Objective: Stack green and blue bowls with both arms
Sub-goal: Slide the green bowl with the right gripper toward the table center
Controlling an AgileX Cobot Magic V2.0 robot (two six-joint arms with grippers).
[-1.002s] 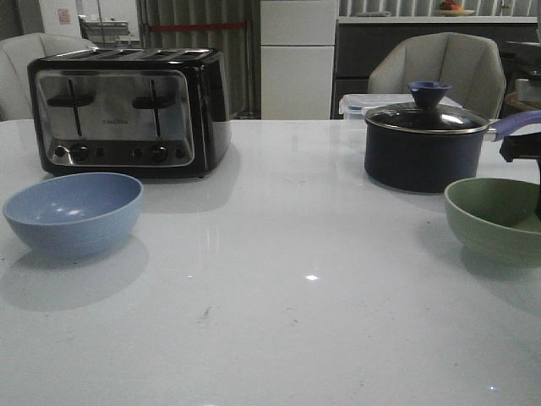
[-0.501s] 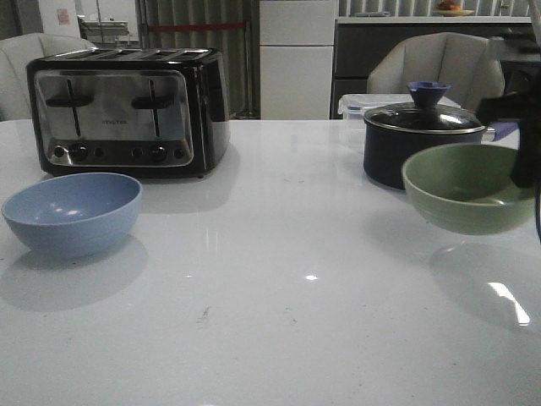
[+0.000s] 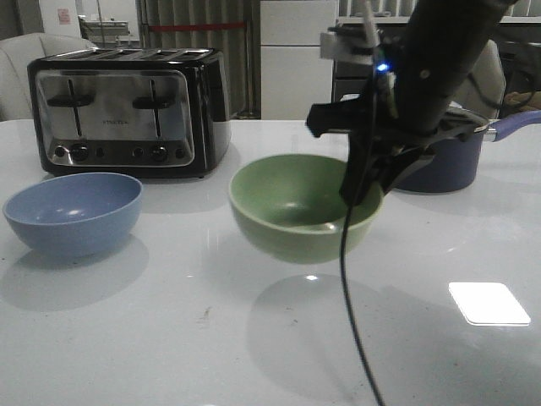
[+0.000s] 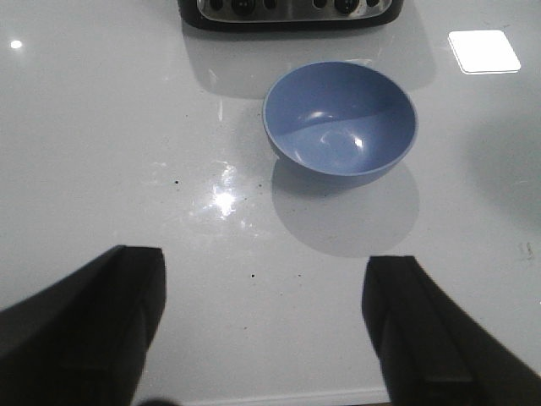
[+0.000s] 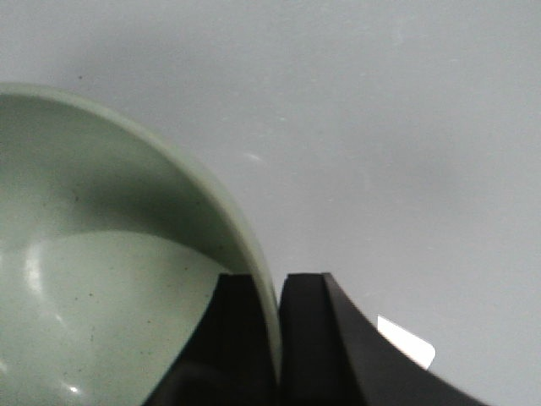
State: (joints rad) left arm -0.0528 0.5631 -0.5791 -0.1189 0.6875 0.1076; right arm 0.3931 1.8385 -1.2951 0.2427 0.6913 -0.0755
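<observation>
Transfer step: right gripper (image 3: 365, 182) clamped on green bowl (image 3: 300, 207) rim, airborne over desk (image 3: 254, 338). Left gripper (image 4: 266, 330) wide open, empty. Next: lower onto desk.

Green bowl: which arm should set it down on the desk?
Right. The right gripper already pinches the green bowl rim, airborne mid-table. The left gripper is open and empty short of the blue bowl.

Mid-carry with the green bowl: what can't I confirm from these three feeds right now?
- Saucepan: front view, mostly hidden behind the right arm; lid not visible.
- Left gripper: absent from front view; only the wrist view shows its fingers.
- Green bowl: height above the table unclear; right wrist view crops it.
</observation>
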